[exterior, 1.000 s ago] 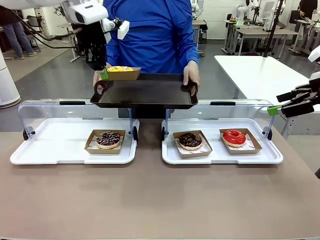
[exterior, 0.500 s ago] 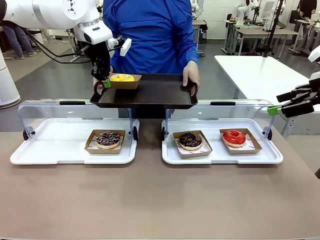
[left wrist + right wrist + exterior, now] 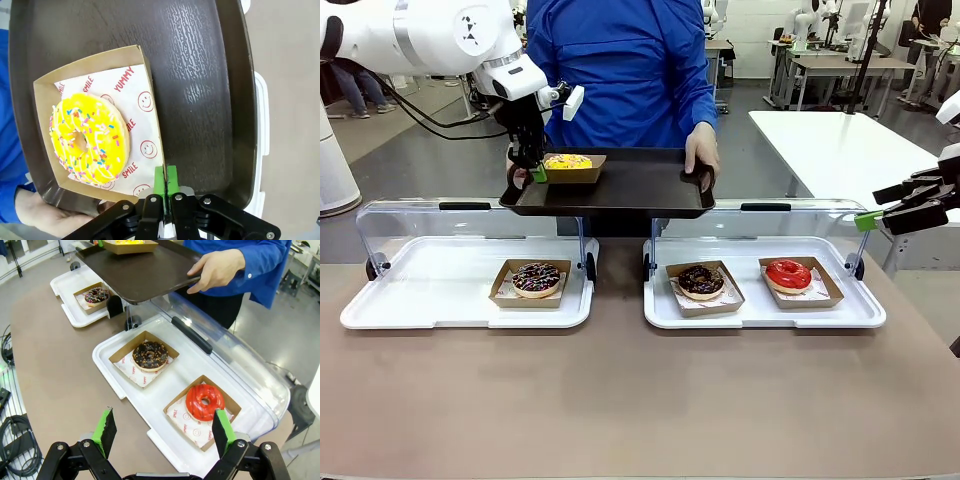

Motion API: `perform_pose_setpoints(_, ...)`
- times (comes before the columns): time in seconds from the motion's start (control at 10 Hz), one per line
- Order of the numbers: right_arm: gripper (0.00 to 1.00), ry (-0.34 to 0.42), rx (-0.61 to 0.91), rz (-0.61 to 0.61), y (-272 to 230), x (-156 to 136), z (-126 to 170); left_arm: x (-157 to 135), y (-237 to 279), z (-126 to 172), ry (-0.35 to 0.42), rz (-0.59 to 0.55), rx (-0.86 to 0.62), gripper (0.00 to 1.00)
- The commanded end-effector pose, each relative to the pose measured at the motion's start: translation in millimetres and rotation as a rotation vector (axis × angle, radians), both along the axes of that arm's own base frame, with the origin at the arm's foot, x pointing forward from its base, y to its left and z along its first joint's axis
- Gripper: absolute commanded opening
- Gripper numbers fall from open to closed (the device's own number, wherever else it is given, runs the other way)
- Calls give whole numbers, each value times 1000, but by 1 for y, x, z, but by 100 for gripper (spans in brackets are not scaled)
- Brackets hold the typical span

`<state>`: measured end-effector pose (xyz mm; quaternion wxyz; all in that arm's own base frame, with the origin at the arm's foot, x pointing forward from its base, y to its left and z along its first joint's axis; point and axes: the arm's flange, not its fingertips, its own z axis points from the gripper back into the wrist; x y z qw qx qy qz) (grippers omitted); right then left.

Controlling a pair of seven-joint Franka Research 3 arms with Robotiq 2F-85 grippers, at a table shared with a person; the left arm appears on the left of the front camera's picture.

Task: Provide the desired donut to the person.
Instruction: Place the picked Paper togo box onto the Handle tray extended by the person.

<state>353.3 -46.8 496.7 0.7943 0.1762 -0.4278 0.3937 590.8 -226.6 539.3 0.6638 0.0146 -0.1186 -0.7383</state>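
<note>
Donut: the yellow donut point(image 3: 90, 137) sits in its box point(image 3: 90, 66), at the far left corner of the brown tray point(image 3: 620, 192).
Tray: the person point(image 3: 620, 70) holds it up by both ends, past the far edge of the worktop point(image 3: 620, 400).
Left pincer point(image 3: 165, 177): pressed together on the box's side wall.
Right pincer point(image 3: 164, 426): wide apart, holding nothing, off the worktop's right edge.
Done: the donut is at the tray, and the box looks set down.
Left to do: I think let go and lift away.
Other donuts point(image 3: 536, 278): three lie in the white trays point(image 3: 420, 290).
</note>
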Motion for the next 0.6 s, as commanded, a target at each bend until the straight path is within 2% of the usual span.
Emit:
perform_pose_setpoints(0.0, 100, -10, 5, 13, -1, 2, -2, 7, -5, -2, 5, 2, -33, 2)
perform_pose_setpoints(0.1, 100, -10, 5, 13, -1, 2, -2, 7, -7, -1, 9, 0, -26, 2)
perform_pose_setpoints(0.2, 100, -10, 5, 13, -1, 2, -2, 7, -7, 1, 22, 5, -18, 56)
perform_pose_setpoints(0.3, 100, -10, 5, 13, -1, 2, -2, 4, -7, 5, 20, 5, -4, 59)
perform_pose_setpoints(0.4, 100, -10, 5, 13, -1, 2, -2, 3, -7, 8, 19, 26, 4, 100)
perform_pose_setpoints(0.5, 100, -10, 5, 13, -1, 2, -2, 3, -8, 10, 48, 39, 20, 100)
